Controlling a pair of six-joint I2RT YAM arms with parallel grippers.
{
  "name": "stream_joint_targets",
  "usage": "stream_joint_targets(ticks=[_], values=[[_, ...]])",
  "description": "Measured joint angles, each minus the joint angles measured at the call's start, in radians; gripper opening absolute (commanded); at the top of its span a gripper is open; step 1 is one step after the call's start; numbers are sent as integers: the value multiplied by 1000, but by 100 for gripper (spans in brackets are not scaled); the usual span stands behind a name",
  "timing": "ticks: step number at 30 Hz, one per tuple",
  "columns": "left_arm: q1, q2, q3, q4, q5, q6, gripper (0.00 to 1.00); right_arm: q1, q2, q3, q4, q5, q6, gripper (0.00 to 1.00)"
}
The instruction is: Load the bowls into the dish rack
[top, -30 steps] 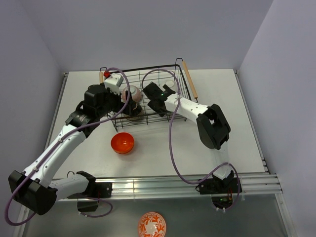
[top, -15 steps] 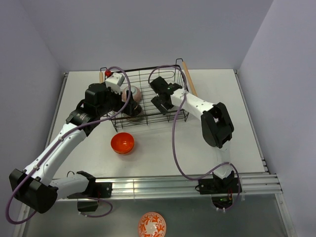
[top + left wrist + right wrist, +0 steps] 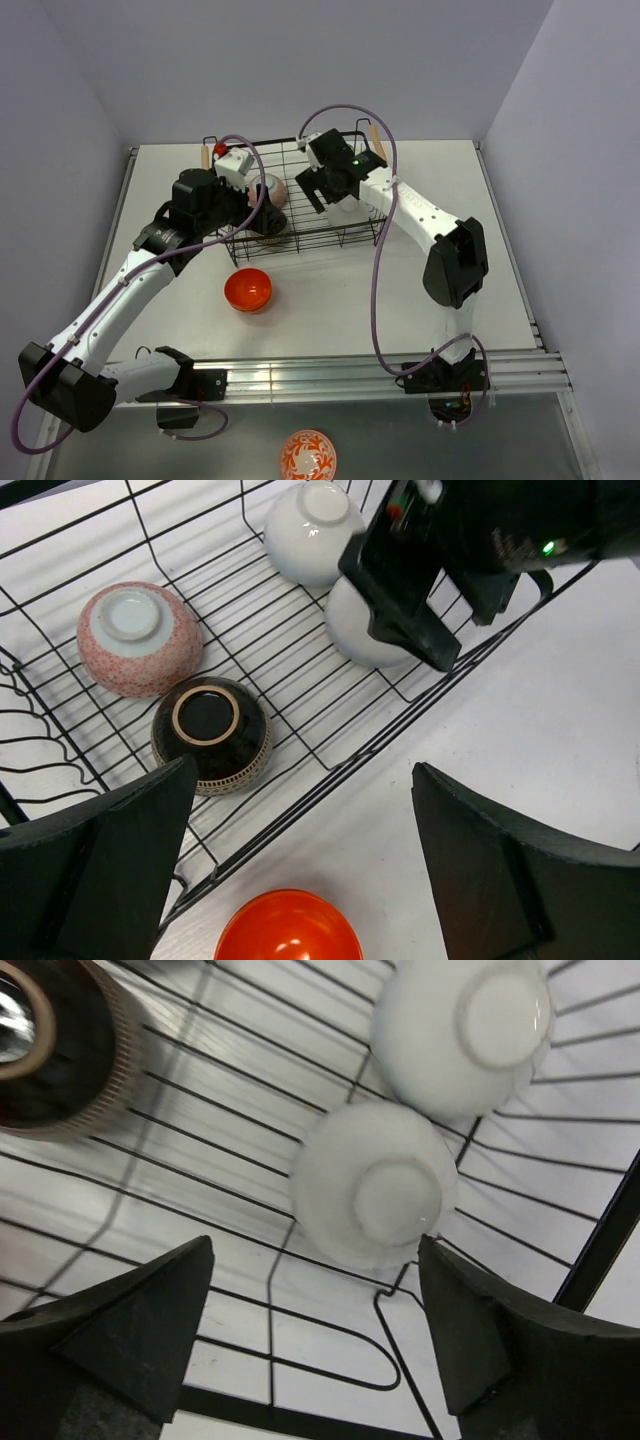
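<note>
The black wire dish rack holds four bowls upside down: a pinkish bowl, a dark patterned bowl and two white bowls. One orange bowl stands upright on the table in front of the rack, also at the bottom of the left wrist view. My left gripper is open and empty above the rack's front edge, over the dark bowl. My right gripper is open and empty, raised above the nearer white bowl. The second orange bowl is out of view.
An orange-and-white patterned bowl lies below the table's near edge, past the arm bases. The rack's wooden handles are at its left and right ends. Walls close the table at the back and both sides.
My right gripper has lifted up and back from the rack floor, leaving the white bowl in the rack. My left arm has barely moved.
</note>
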Motion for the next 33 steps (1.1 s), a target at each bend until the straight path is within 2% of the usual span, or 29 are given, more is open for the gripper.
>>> stream_joint_targets(ticks=[4,5,8,16,33], values=[[3,-2,5,1,22,-14,87,0,-7,70,-8,-84,30,65],[6,-4,6,1,31,-18,85,0,-4,77,-11,-103,38,55],[14,-12,10,0,54,-24,83,-1,19,80,-24,-163,57,39],[31,-20,21,-6,79,-25,80,-25,145,83,-77,-224,82,35],[42,-20,21,-43,93,-25,81,-79,179,88,-103,-126,81,40]])
